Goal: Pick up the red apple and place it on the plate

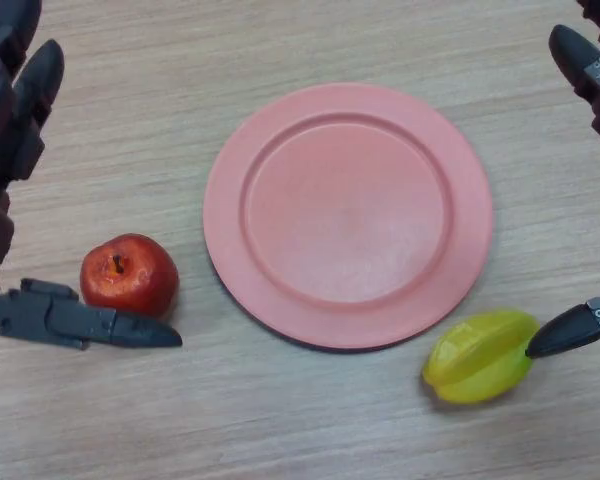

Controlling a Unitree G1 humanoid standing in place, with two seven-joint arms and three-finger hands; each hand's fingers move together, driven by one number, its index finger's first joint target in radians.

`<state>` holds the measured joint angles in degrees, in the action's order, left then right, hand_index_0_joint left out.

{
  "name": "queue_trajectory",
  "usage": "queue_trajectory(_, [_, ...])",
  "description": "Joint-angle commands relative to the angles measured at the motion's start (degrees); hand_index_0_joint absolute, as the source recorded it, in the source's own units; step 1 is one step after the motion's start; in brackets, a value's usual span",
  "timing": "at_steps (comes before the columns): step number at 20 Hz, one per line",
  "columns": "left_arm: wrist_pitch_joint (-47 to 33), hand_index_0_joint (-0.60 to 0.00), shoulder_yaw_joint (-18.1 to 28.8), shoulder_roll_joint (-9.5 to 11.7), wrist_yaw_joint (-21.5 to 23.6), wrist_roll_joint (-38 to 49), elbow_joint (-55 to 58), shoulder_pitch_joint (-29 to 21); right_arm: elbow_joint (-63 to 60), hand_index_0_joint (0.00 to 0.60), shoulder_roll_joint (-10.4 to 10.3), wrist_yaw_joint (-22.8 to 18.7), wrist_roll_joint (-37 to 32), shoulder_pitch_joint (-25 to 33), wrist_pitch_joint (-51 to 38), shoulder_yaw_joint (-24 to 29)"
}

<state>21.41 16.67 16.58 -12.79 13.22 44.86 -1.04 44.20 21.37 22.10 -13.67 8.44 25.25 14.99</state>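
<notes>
A red apple (129,275) stands upright on the wooden table, just left of the pink plate (348,215). The plate holds nothing. My left hand (20,120) is at the left edge with its fingers straight and spread. Its thumb (90,323) is in the air, well above the apple, and its fingers (35,75) are up and to the left, apart from the apple. My right hand (590,65) shows at the right edge, open, with its thumb tip (570,333) well above a yellow fruit.
A yellow star fruit (480,356) lies on the table at the plate's lower right, well below my right thumb tip. The table (280,430) is light wood grain.
</notes>
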Motion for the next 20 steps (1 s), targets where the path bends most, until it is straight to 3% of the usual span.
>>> queue_trajectory(1, [-8.26, 0.0, 6.09, 2.15, 0.41, 0.43, 0.86, -0.88, 2.89, 0.0, 1.4, -1.48, -4.29, 0.6, -4.7, 2.21])
queue_trajectory(8, [-12.26, 0.0, 4.5, 1.79, 1.0, -3.49, -2.76, 0.05, 3.48, 0.0, 0.2, -1.24, -5.19, -1.09, -3.68, 1.94])
queue_trajectory(12, [-23.77, 0.0, 3.43, 1.38, 1.98, -10.75, -16.54, 0.54, 2.56, 0.0, 0.18, -0.06, -4.91, -1.73, -3.53, 2.15])
queue_trajectory(15, [-29.3, 0.0, -1.63, 1.73, 3.45, -15.94, -28.14, -0.73, 1.92, 0.0, -1.47, -3.12, -4.49, -2.79, -4.77, 1.14])
queue_trajectory(17, [-27.74, 0.0, -5.5, 1.78, 1.17, -21.52, -31.54, -0.51, 2.39, 0.0, -1.53, -3.33, -4.23, -3.19, -4.17, 0.94])
queue_trajectory(19, [-31.85, 0.0, -7.21, 2.05, -0.56, -29.35, -35.28, -0.07, 2.6, 0.0, -1.31, -2.94, -4.45, -2.82, -4.41, 1.4])
queue_trajectory(20, [-31.65, -0.051, -7.28, 2.01, -0.8, -29.38, -35.26, 0.01, 2.64, 0.0, -1.28, -2.94, -4.49, -2.8, -4.37, 1.44])
